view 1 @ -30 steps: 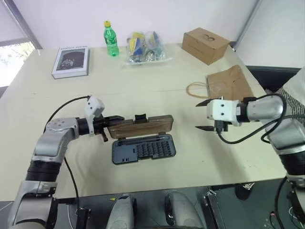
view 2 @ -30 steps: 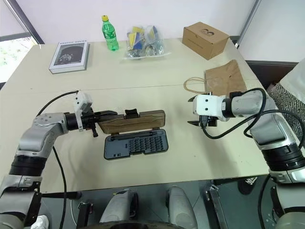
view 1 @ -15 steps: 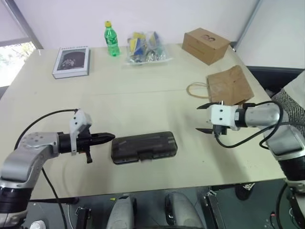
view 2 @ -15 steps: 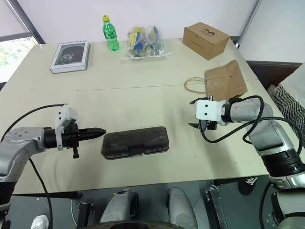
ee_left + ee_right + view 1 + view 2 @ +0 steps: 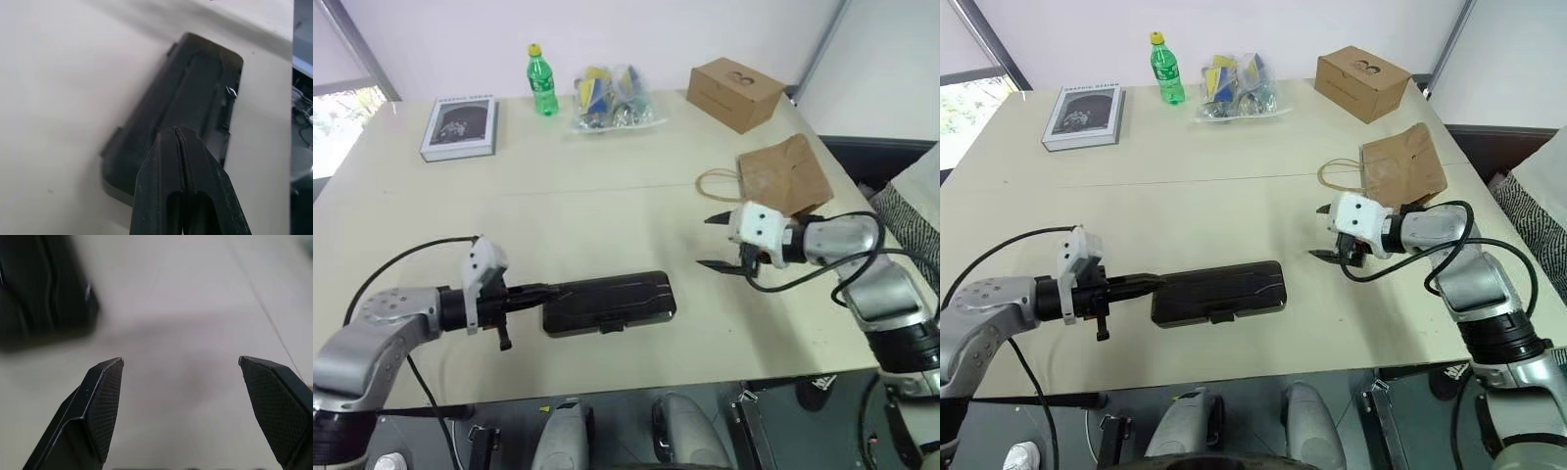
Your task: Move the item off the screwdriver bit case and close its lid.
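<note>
- Case [image 5: 608, 305] lay shut at table centre; paper bag [image 5: 783, 176] at 2 o'clock, well apart.
- Left gripper [image 5: 540, 293] pinched shut, empty, at case's 9 o'clock end.
- Right gripper [image 5: 719, 242] was wide, empty.
- Judged: press lid [image 5: 195, 98] near latch to seat it.

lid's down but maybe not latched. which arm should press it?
Left, probably. The left gripper, fingers shut, sits at the screwdriver bit case's left end, over the lid. The right gripper hangs open, apart from the case, nearer the paper bag.
</note>
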Controlling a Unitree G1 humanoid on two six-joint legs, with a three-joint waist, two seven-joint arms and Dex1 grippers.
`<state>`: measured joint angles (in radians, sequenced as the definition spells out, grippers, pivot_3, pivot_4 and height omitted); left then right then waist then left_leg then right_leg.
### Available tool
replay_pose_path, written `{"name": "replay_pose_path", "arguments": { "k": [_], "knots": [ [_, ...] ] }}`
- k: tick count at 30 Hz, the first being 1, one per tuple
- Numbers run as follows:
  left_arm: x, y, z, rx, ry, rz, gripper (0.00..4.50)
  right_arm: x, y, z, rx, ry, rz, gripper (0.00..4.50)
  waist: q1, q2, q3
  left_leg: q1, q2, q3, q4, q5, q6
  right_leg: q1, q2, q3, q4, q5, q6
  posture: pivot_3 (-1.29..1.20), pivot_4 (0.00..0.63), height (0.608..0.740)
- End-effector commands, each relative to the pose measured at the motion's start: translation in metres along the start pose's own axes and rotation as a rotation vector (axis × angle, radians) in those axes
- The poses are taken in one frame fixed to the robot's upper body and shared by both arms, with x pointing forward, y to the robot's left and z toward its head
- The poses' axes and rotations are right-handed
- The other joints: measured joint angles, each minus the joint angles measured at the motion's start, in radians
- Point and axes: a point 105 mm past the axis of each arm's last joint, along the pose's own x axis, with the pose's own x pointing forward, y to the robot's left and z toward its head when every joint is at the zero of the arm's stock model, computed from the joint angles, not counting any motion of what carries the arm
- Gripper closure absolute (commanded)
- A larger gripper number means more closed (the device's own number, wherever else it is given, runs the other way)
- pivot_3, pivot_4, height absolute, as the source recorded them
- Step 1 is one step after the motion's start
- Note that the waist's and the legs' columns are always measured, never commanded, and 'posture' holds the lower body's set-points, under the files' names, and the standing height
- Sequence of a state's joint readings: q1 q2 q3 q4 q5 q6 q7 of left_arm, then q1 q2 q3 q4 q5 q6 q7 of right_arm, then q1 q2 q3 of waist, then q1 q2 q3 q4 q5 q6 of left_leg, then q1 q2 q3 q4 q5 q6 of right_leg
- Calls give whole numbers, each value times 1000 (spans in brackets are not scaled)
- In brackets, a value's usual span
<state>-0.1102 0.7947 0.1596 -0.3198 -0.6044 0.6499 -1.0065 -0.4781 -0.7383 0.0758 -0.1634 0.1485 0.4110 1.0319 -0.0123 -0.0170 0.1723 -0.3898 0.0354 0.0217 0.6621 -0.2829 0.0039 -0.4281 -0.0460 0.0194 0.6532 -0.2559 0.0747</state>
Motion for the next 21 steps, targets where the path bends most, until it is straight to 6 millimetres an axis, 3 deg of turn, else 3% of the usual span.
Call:
{"name": "replay_pose_path", "arguments": {
  "k": [1,3,5,8,12,16,21],
  "knots": [
    [3,10,14,34,-39,15,4500,-2,-3,18,149,-107,-62,584,0,0,0,0,0,0,0,0,0,0,0,0,0,0,0,0,150,740],
    [3,18,24,44,-60,20,4500,1,1,21,267,-151,-69,584,0,0,0,0,0,0,0,0,0,0,0,0,0,0,0,0,150,740],
    [2,26,33,59,-72,26,4500,3,6,24,351,-179,-66,1132,1,0,0,0,0,0,0,0,0,0,0,0,0,0,0,0,150,740],
    [5,37,44,82,-87,26,4500,7,22,29,432,-207,-13,2366,0,0,0,0,0,0,0,0,0,0,0,0,0,0,0,0,150,740],
    [21,49,59,139,-91,-5,4500,11,46,33,449,-211,61,4433,1,0,0,-1,-1,-1,0,0,0,0,0,-1,0,0,0,0,150,740],
    [40,53,64,142,-91,-67,4500,13,57,44,491,-241,126,4433,-3,0,0,-1,-1,0,1,0,0,0,0,-1,0,1,1,0,150,740],
    [74,58,46,147,15,-190,4500,18,94,65,612,-236,395,4433,-3,0,0,-1,-1,-1,1,0,0,0,1,-1,0,1,1,0,150,740]
  ]
}}
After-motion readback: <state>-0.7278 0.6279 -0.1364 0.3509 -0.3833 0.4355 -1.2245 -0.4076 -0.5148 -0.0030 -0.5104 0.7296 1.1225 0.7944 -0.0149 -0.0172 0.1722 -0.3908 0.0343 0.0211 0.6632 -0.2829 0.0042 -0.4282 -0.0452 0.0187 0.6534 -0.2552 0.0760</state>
